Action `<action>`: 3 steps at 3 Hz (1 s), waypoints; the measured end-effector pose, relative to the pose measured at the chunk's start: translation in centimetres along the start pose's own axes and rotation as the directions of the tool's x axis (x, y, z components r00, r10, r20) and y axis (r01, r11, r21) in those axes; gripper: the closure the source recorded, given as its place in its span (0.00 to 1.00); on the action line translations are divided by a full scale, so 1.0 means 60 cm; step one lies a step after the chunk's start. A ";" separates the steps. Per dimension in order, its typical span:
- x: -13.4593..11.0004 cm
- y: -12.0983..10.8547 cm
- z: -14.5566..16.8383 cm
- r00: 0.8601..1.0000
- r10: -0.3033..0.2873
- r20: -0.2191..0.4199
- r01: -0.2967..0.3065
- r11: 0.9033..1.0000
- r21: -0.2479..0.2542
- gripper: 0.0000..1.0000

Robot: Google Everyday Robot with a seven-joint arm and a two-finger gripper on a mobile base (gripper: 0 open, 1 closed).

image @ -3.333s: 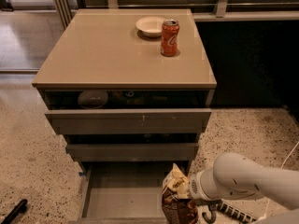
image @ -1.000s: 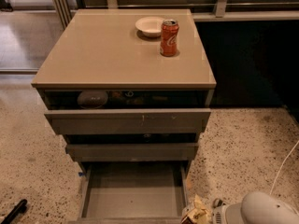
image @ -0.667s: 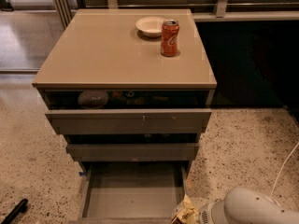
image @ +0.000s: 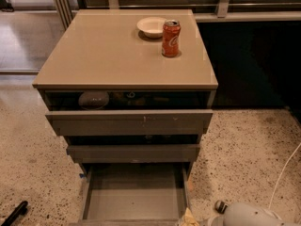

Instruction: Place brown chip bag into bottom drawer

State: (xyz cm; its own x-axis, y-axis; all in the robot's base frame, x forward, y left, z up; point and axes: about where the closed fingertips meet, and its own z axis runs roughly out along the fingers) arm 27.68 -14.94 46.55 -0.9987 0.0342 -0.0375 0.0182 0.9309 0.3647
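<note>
1. Camera view: the bottom drawer is seen pulled out at 6 o'clock, below two grey-fronted drawers of the cabinet.
2. Only a cream-yellow tip of the brown chip bag is shown, at the drawer's right front corner, at 5 o'clock.
3. The white arm is seen just right of it; the gripper is cut off by the bottom edge, so its state cannot be told.
4. A bowl and a soda can are set at 1 o'clock on the cabinet.

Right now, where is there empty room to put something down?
The bottom drawer floor is bare between its thin sides. The cabinet top is free at left and front; the bowl and soda can crowd its back right. The gripper sits at the picture's bottom edge, right of the drawer, beside the brown chip bag.
</note>
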 end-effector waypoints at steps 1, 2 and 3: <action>-0.022 0.019 0.000 1.000 0.000 -0.010 -0.001 0.999 -0.038 1.00; -0.096 0.062 -0.021 1.000 0.014 -0.016 -0.015 0.997 -0.079 1.00; -0.108 0.043 -0.041 0.998 0.061 0.007 -0.060 0.995 -0.083 1.00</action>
State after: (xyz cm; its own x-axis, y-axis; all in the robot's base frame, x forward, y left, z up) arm 34.10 -13.64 50.00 -0.9954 0.0934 -0.0213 0.0744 0.8937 0.4424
